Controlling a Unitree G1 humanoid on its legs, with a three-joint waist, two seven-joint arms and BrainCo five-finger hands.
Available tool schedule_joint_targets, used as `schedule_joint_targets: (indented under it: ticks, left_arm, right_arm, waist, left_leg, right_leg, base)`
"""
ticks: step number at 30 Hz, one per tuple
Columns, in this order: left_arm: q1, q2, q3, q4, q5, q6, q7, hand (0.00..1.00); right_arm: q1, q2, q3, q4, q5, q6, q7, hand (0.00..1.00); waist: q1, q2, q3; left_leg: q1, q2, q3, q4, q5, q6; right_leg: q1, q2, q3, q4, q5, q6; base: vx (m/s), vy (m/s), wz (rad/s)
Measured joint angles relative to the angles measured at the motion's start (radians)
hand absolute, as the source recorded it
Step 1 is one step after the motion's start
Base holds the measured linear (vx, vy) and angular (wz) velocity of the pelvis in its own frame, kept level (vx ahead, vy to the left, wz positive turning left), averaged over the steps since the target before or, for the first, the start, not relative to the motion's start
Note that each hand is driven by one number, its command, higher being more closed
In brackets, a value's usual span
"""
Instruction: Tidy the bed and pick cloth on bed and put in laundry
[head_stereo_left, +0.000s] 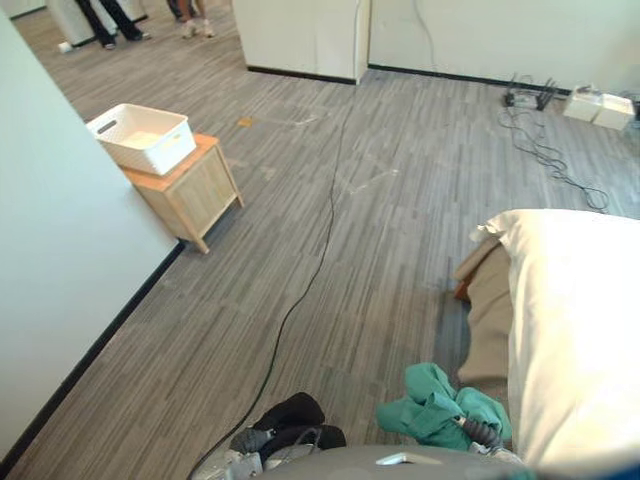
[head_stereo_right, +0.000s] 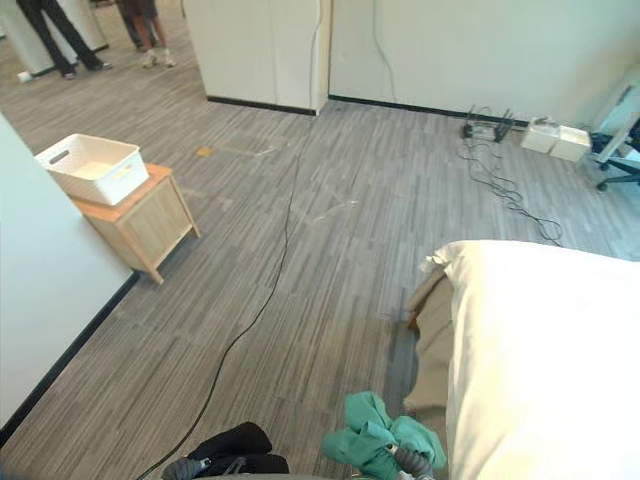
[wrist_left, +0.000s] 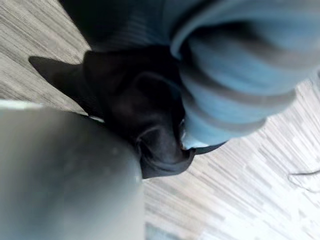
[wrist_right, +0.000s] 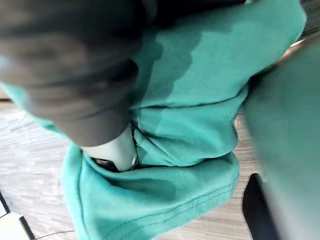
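Floor (head_stereo_left: 380, 200) of grey planks takes up most of the scene. The bed (head_stereo_right: 540, 350) comes in from the robot's right, under a cream cover, with a beige layer (head_stereo_left: 490, 320) showing along its near edge. A pale wall (head_stereo_left: 60, 250) runs down the robot's left side. Against that wall, well apart from the bed, stands a small wooden cabinet (head_stereo_left: 195, 195) with a white laundry basket (head_stereo_left: 142, 138) on top. At the far end of the room people's legs (head_stereo_left: 110, 20) show, and two white boxes (head_stereo_left: 598, 105) sit on the floor by the back wall.

Close in front of the robot, just beside the bed's edge, the green cloth (head_stereo_left: 435, 408) is bunched up off the floor. The right robot hand (wrist_right: 116, 150) is clamped on it, a silver finger sunk into the folds. To its left hangs a black cloth (head_stereo_left: 292, 412), gripped in the left robot hand (wrist_left: 235, 90). That hand's fingers are nearly together.
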Motion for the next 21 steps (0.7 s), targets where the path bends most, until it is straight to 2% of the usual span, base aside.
schedule_joint_targets:
  ticks: [2,4,12,14,16,18,21]
  left_arm:
    - [0.001,-0.002,-0.008,0.0,-0.029,-0.002,0.047,1.0]
    - [0.002,-0.005,-0.008,0.0,-0.039,-0.004,0.065,1.0]
    - [0.019,-0.009,-0.001,-0.003,-0.037,-0.043,0.067,1.0]
    - [0.003,0.001,0.017,-0.015,-0.035,-0.048,0.067,1.0]
    - [0.001,-0.001,0.036,-0.037,-0.034,-0.047,0.069,1.0]
    - [0.0,-0.017,0.038,-0.052,-0.027,-0.044,0.07,1.0]
    - [-0.001,-0.028,0.038,-0.052,-0.025,-0.038,0.066,1.0]
  right_arm:
    - [0.012,-0.015,0.038,0.0,0.011,0.002,-0.012,1.0]
    - [0.015,-0.026,0.054,0.004,0.011,0.009,-0.012,1.0]
    - [-0.021,-0.037,0.092,0.05,0.016,0.009,-0.006,1.0]
    - [-0.055,-0.036,0.104,0.058,0.033,0.011,-0.005,1.0]
    - [-0.056,-0.04,0.094,0.057,0.049,0.012,-0.006,1.0]
    - [-0.056,-0.04,0.081,0.056,0.054,0.016,-0.01,1.0]
    - [-0.068,-0.04,0.072,0.015,0.056,0.033,-0.015,1.0]
  waist:
    - [0.001,-0.003,-0.002]
    - [-0.001,-0.007,-0.004]
    - [0.01,-0.01,-0.028]
    - [0.009,-0.028,-0.014]
    - [0.023,-0.023,0.0]
    - [0.038,-0.016,0.008]
    - [0.044,0.002,0.016]
  left_leg:
    - [-0.005,0.002,-0.009,0.0,0.003,-0.004]
    - [-0.015,0.0,-0.03,0.0,0.009,-0.004]
    - [-0.066,-0.015,-0.071,0.029,0.012,0.006]
    - [-0.21,-0.023,-0.052,0.297,-0.064,-0.012]
    - [-0.282,-0.007,-0.017,0.481,-0.095,-0.02]
    - [-0.293,0.002,-0.004,0.529,-0.105,-0.033]
    - [-0.254,-0.007,-0.005,0.439,-0.105,-0.033]
  right_leg:
    - [-0.003,0.002,-0.007,-0.002,-0.01,0.002]
    - [-0.003,0.001,-0.03,-0.004,-0.014,-0.001]
    - [0.0,-0.013,-0.094,-0.016,-0.016,0.001]
    - [-0.01,-0.032,-0.112,-0.005,-0.016,0.001]
    - [0.015,-0.034,-0.113,0.001,-0.016,0.001]
    - [0.034,-0.033,-0.112,0.012,-0.025,0.006]
    - [0.019,-0.037,-0.109,0.026,-0.048,0.001]
  base:
    - [-0.08,-0.027,0.08]
    - [-0.02,-0.032,0.27]
    - [0.07,-0.024,0.27]
    - [0.09,0.004,0.27]
    - [0.05,0.011,0.25]
    - [0.03,0.049,0.19]
    - [-0.04,0.005,0.11]
